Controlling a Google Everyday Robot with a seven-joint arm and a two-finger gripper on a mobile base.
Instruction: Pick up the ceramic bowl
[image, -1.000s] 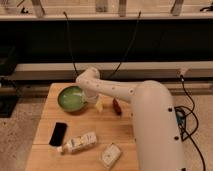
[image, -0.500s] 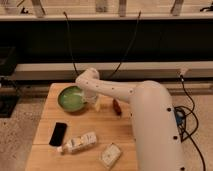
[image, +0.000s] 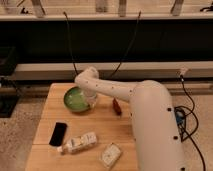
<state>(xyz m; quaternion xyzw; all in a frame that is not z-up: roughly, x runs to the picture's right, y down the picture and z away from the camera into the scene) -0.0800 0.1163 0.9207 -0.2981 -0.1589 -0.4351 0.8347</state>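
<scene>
Lying nearest on the wooden table (image: 102, 126), close to its front edge, is a small pale flat packet (image: 111, 155), turned at an angle. Just left of it and a little farther back, a light-coloured bottle (image: 79, 143) rests on its side, its narrow end pointing left. A flat black phone (image: 58, 133) lies beside the bottle's left end, near the table's left edge.

To the right, the robot's bulky white arm (image: 155, 125) rises in front of the table's right side and hides that part of it. From there a slimmer white segment reaches left and far across the tabletop to a rounded joint. A small red object (image: 116, 106) sits on the wood just below this segment, apart from the other things.

The ceramic bowl (image: 75, 99) stands upright on the far left part of the table, glossy green with a darker rim. The pincer (image: 92, 102) hangs down from the rounded joint at the bowl's right rim; it is nearly shut, but whether it grips the rim cannot be told.

Beyond the table, two black cables (image: 70, 45) run up a dark wall.
</scene>
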